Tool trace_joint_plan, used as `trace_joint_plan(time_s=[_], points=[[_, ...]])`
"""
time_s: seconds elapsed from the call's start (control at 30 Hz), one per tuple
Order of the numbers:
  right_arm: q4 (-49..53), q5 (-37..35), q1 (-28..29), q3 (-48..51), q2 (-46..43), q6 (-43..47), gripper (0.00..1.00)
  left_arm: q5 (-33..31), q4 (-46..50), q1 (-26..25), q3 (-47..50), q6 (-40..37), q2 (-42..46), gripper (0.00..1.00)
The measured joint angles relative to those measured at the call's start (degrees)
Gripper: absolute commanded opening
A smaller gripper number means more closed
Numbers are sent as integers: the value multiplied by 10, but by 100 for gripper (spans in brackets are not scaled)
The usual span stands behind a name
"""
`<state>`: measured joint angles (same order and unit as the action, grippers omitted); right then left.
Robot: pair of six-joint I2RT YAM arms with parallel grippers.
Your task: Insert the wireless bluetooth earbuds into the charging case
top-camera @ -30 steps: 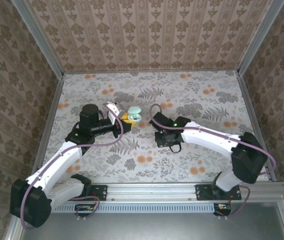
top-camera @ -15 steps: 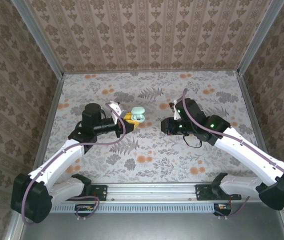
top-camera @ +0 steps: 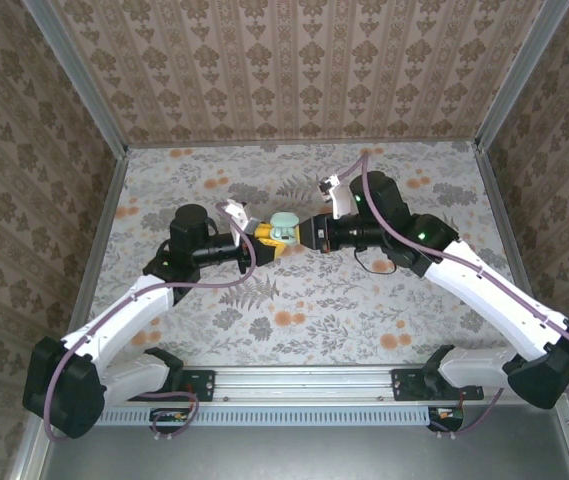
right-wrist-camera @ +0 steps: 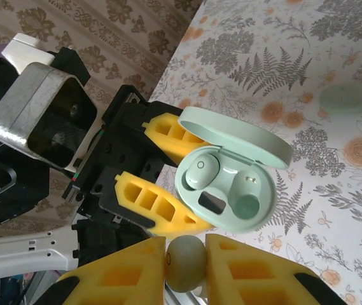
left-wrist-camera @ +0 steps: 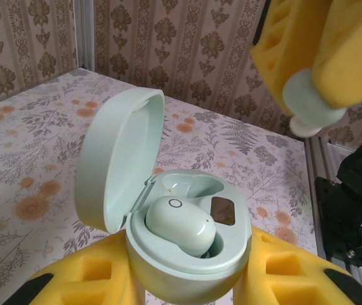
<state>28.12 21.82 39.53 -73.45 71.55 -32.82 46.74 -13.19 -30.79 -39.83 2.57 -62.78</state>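
My left gripper point(top-camera: 264, 241) is shut on the mint-green charging case point(top-camera: 284, 230), holding it upright above the table with its lid point(left-wrist-camera: 114, 165) swung open. One earbud point(left-wrist-camera: 179, 223) sits in the near socket; the far socket point(left-wrist-camera: 190, 184) is empty. My right gripper point(top-camera: 308, 232) faces the case from the right, shut on a second mint earbud point(right-wrist-camera: 186, 262) between its yellow pads point(right-wrist-camera: 250, 267). That earbud point(left-wrist-camera: 311, 105) hangs a short way above and to the right of the case point(right-wrist-camera: 266, 210), apart from it.
The floral table cloth point(top-camera: 364, 310) is bounded by patterned walls and aluminium posts point(top-camera: 74, 95). The left arm's black wrist and camera housing point(right-wrist-camera: 41, 114) sit close behind the case. The two arms meet nose to nose near the table's middle.
My right gripper has risen from the table with the earbud and swung left toward the case. My left gripper has carried the open case slightly to the right.
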Motion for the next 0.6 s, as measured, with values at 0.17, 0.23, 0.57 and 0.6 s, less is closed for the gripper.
trace_joint_plan(time_s=[0.17, 0.23, 0.57, 0.6], points=[[-12, 6, 0, -3, 17, 12, 21, 0, -2, -4, 0, 5, 0, 23], [-13, 6, -1, -4, 20, 14, 21, 0, -3, -7, 0, 5, 0, 23], [-23, 5, -10, -3, 37, 16, 21, 0, -5, -8, 0, 9, 0, 23], [-23, 5, -12, -3, 38, 16, 21, 0, -5, -8, 0, 9, 0, 23]])
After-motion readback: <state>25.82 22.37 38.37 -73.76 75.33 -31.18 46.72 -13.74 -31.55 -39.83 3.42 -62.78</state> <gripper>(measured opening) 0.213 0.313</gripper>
